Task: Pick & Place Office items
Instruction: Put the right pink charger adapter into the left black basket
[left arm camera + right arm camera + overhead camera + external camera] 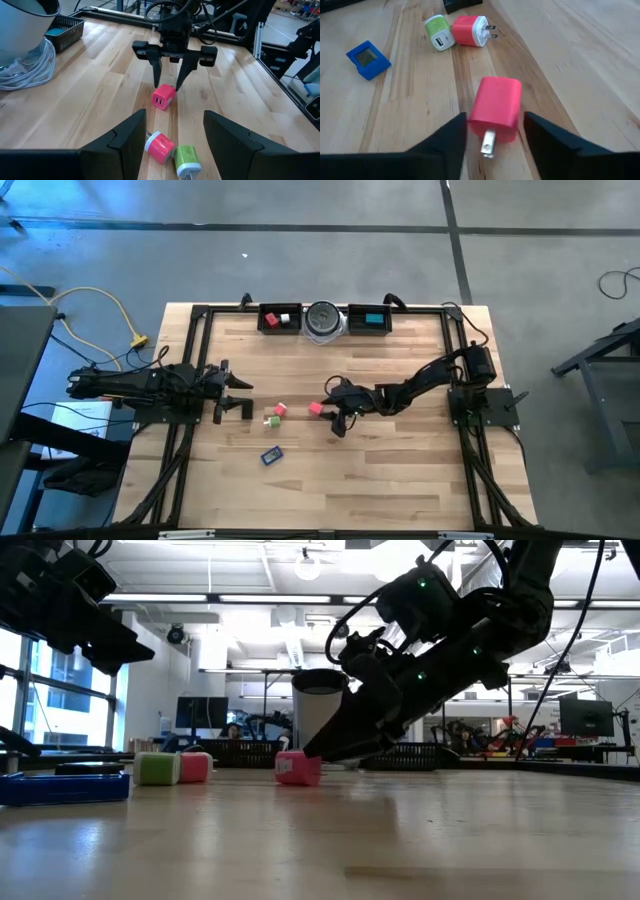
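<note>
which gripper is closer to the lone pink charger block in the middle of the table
Right. The right gripper hangs just over the pink block, open fingers at either side of it. The left gripper waits, open, at the table's left, past the red and green blocks.

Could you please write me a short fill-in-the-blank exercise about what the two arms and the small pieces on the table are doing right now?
1. The right gripper has its fingers open around the ____ block.
2. Beside the red block lies a ____ cube.
3. The blue flat piece lies on the ____.
4. The left gripper is ____.

Missing words: pink; green; table; open
</note>
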### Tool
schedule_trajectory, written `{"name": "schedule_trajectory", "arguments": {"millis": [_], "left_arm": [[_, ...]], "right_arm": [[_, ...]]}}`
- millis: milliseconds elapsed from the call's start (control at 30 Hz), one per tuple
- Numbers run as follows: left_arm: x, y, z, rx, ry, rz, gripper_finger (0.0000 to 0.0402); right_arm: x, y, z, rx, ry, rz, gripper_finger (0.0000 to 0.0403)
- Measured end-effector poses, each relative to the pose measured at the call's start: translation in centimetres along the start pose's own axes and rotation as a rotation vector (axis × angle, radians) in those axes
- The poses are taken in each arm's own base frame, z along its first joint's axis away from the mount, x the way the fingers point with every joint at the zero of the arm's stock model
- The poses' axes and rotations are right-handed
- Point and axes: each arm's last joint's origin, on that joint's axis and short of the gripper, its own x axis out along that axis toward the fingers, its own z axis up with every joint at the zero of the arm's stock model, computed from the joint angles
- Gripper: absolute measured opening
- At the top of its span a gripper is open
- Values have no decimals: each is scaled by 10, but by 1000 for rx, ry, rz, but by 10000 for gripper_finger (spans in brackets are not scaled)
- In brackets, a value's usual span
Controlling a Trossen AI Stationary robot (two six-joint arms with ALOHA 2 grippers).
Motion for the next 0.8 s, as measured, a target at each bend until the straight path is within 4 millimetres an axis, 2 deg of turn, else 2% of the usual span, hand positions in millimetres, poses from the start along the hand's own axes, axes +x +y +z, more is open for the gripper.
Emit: {"name": "schedule_trajectory", "arguments": {"millis": [267, 300, 600, 800], "left_arm": [[0, 0, 0, 0, 0, 0, 192], [0, 0, 0, 0, 0, 0, 192], [0, 0, -1, -21, 8, 2, 192], [0, 0, -2, -30, 20, -2, 192]], "right_arm": [[0, 1, 0, -24, 9, 24, 22], [0, 1, 0, -26, 8, 24, 13], [0, 2, 3, -25, -22, 49, 9], [-2, 11, 14, -65, -98, 266, 25]]}}
